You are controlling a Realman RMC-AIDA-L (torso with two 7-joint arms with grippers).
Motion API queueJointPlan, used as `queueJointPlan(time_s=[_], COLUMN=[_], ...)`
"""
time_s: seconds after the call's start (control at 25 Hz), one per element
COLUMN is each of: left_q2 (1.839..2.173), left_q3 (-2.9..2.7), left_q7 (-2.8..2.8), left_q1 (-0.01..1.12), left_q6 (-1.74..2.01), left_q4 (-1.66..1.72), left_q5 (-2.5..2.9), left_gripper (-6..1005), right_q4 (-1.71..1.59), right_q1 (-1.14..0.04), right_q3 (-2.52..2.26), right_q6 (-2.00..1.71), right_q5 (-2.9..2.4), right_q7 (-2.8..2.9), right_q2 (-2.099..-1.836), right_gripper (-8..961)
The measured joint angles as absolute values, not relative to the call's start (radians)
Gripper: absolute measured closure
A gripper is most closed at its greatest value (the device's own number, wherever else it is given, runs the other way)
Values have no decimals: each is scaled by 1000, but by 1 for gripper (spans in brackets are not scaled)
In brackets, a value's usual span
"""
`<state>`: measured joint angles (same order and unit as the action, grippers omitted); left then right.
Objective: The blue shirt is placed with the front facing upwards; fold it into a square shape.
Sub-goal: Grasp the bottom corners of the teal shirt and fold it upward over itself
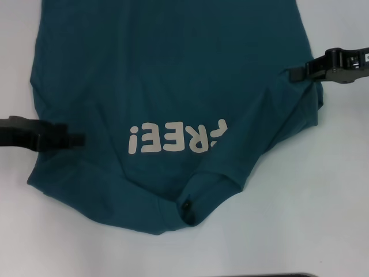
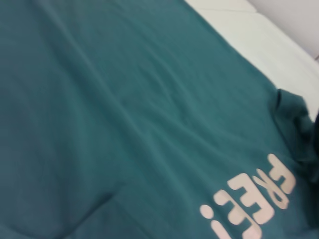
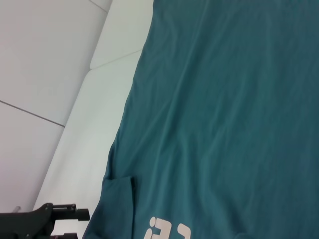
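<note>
White counter (image 1: 323, 231) lies under everything, plain and pale, showing around the edges of the blue shirt (image 1: 173, 75). That shirt is spread front-up across most of the counter, its hem running out of the far edge of my head view and its collar (image 1: 187, 208) nearest my body. Pale block lettering (image 1: 177, 137) sits across the chest and reads upside down from where I look, just above the collar. A small dark tag shows at the collar opening. The cloth is wrinkled in soft ridges, and the sleeve region on my right is bunched and folded inward toward the lettering, so the shirt's outline is uneven there.

My left gripper (image 1: 78, 140) reaches in level from the shirt's left edge, at about the height of the lettering, its tip lying over the teal cloth near the left sleeve. I cannot tell whether its fingers are parted or closed, nor whether they hold any fabric.

My right gripper (image 1: 295, 73) comes in from the shirt's right edge, farther from the collar than the lettering, its tip touching the bunched fabric at the right shoulder. It looks clenched on that fold of the blue shirt.
</note>
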<state>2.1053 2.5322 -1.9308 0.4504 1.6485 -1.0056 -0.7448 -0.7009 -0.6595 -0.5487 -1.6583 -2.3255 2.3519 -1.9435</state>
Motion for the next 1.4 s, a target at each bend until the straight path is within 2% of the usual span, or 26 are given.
queueJointPlan(time_s=[0.48,0.84,1.2,1.4], left_q2=[2103,2120,2122,2126], left_q3=[2528,2506,2489,2489], left_q7=[-1967,-1974,-1986,-1987], left_q1=[447,460,458,447], left_q6=[1642,1602,1616,1622], left_q4=[-1021,-995,-1000,-1023], left_q5=[-667,-615,-613,-615], left_gripper=[352,378,405,575], right_q4=[-701,-701,-701,-701], right_q1=[-658,-661,-658,-658], right_q3=[-546,-550,-549,-552], right_q6=[-1662,-1665,-1667,-1668], right_q5=[-2325,-2325,-2325,-2325], right_q7=[2352,2352,2352,2352], right_q2=[-1944,-1944,-1944,-1945], right_gripper=[935,935,935,935])
